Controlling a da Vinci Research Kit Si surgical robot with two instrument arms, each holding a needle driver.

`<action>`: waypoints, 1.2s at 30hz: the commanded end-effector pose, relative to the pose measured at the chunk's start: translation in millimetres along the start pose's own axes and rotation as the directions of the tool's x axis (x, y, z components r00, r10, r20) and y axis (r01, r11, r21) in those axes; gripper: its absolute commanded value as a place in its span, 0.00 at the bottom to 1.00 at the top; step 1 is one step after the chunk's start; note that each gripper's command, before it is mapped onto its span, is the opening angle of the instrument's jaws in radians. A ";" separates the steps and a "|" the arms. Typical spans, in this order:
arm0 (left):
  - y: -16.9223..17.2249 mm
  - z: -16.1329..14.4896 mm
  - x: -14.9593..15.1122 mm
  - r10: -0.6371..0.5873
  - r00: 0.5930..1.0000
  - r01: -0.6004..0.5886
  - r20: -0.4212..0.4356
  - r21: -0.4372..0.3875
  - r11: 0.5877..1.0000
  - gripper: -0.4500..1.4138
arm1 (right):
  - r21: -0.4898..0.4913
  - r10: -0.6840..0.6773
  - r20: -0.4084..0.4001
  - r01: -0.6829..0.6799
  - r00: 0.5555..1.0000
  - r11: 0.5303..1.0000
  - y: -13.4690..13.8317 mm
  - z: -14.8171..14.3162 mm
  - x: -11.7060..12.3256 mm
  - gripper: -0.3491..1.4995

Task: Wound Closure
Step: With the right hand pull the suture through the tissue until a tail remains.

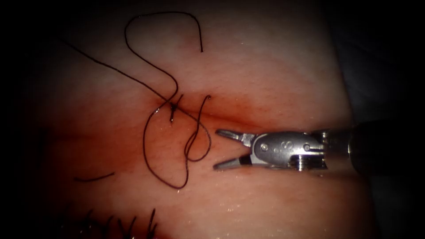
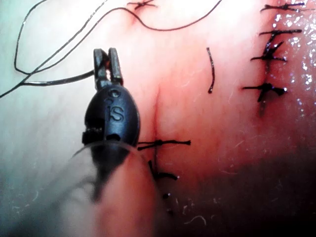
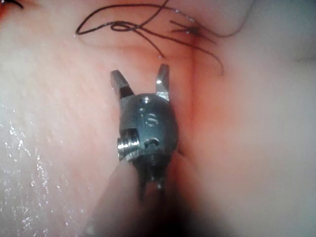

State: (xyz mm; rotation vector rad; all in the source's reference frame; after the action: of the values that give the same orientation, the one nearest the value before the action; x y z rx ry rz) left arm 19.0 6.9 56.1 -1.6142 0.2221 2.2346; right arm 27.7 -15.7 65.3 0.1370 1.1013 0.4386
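My right tool (image 1: 221, 149) over the tissue (image 1: 274, 75), jaws spread wide and holding nothing, just right of the loose thread (image 1: 146, 137) looped around the knot on the cut (image 1: 175, 107), my left tool (image 2: 108, 66) jaws closed on the needle, 1 cut end (image 1: 94, 178) lying apart.
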 end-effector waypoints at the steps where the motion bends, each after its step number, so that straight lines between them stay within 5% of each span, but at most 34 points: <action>1: 0.0 0.4 -0.3 -0.001 1.000 0.001 -0.003 0.000 1.000 0.00 | 0.015 -0.002 -0.005 0.002 1.000 1.000 -0.4 1.2 -0.4 0.89; 16: 0.8 0.7 0.3 0.009 1.000 -0.008 -0.011 0.020 1.000 0.00 | -0.023 0.003 -0.001 -0.003 1.000 1.000 1.5 6.5 -0.5 0.62; 20: 1.0 0.9 0.4 0.009 1.000 -0.009 -0.014 0.023 1.000 0.00 | -0.021 0.003 0.001 -0.003 1.000 1.000 1.2 6.6 -0.5 0.00; 28: 1.2 1.6 0.2 0.012 1.000 -0.012 -0.013 0.014 1.000 0.00 | -0.022 0.034 0.063 -0.033 0.997 0.999 0.1 5.1 -0.4 0.00; 36: 1.2 3.3 -1.4 0.020 1.000 -0.019 0.008 -0.009 1.000 0.00 | 0.008 0.043 0.074 -0.044 0.996 0.999 -4.8 0.7 1.4 0.00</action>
State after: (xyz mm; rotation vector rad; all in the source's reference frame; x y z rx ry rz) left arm 16.3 6.6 58.0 -1.6104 0.2259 2.2621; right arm 29.5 -18.6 62.6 0.1850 1.0265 0.4669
